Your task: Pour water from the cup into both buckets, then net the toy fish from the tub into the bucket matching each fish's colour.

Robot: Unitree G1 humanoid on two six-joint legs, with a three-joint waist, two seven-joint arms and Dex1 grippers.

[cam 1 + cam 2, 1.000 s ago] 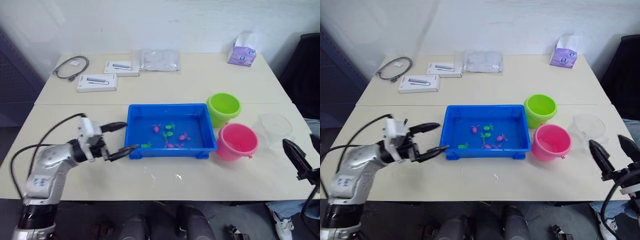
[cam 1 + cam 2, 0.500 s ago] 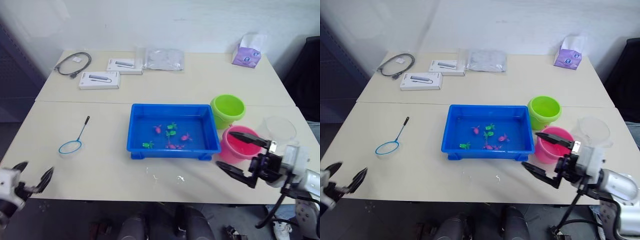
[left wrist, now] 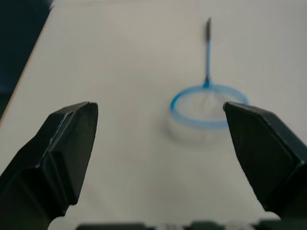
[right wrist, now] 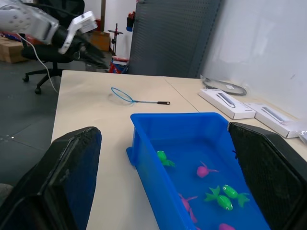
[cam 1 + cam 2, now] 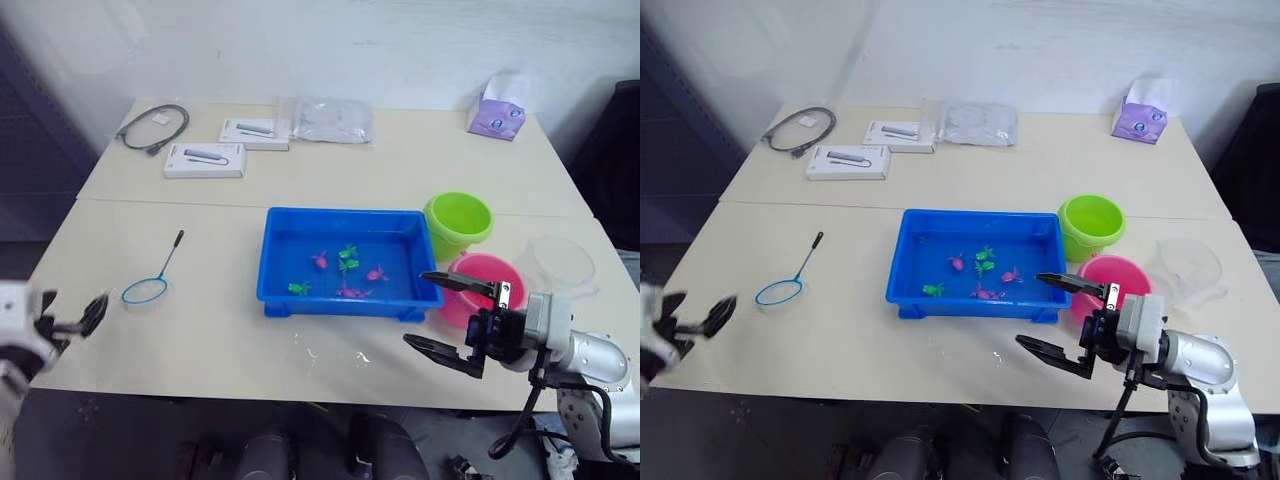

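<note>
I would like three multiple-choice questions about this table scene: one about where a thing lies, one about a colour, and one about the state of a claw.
1. Where does the net lie?
A. inside the tub
B. flat on the table, on the robot's left of the tub
C. inside the pink bucket

2. Which bucket stands farther from the robot?
A. the green bucket
B. the pink bucket
C. a yellow bucket

3. How is the right claw?
A. shut on the cup
B. shut on the net
C. open and empty

Answers:
1 B: the net rests on the bare table, apart from the blue tub.
2 A: the green bucket sits behind the pink bucket.
3 C: its two fingers stand wide apart by the tub's near corner with nothing between them; the clear cup stands untouched beyond.
</note>
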